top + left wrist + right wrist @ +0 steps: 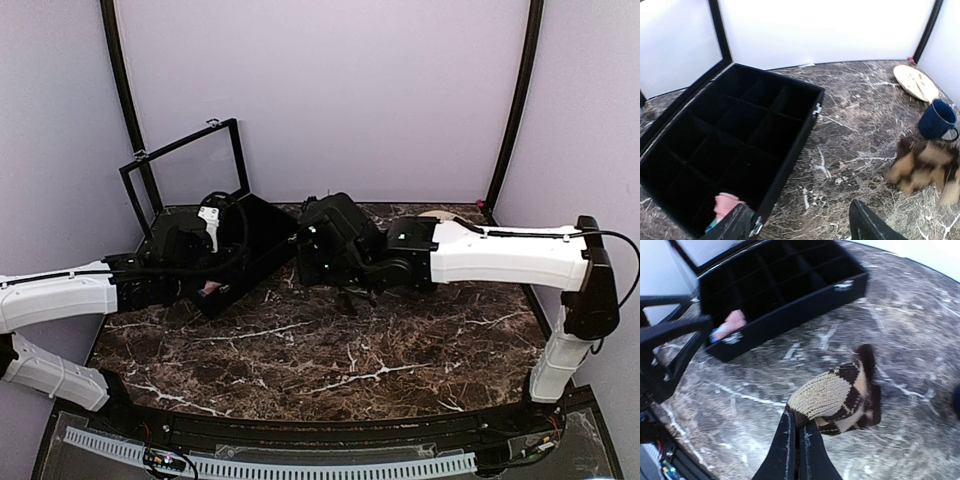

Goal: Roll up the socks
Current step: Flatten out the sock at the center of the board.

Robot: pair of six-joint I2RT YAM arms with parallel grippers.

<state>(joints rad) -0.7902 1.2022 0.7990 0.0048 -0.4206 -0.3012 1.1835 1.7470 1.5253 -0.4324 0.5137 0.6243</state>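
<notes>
Dark veined marble table (pixel 330 350) under plain lilac walls.

Pressed together at the right pincer (pixel 798 419), nipping an edge of the argyle sock (pixel 832 397), with the bulk of the fabric bunched just beyond the tips. Resting on the stone or hanging clear of it? Hanging clear, though by how much, cannot tell.

Spread wide at the left pincer (pixel 801 212), gripping nothing, poised over the near corner of the black divided box (pixel 792 152). Just past its left finger, tucked into the nearest compartment and apart from that finger: the pink sock (pixel 727 204). Well off to that pincer's right and a little ahead: the argyle sock again, blurred, with the blue mug (pixel 937 119) just behind it and the tan plate (pixel 915 82) farther on.

Likely trouble from here, judged from the layout alone:
- Slipping out of so thin a nip on soft knit, then flopping open and undoing any roll.
- Catching on the box wall if carried across too low toward a compartment.
- Brushing the mug, given how close it stands to the bundle.
- Crowding between the two pincers, since the spread one sits over the very corner of the box that the loaded one would probably approach.
</notes>
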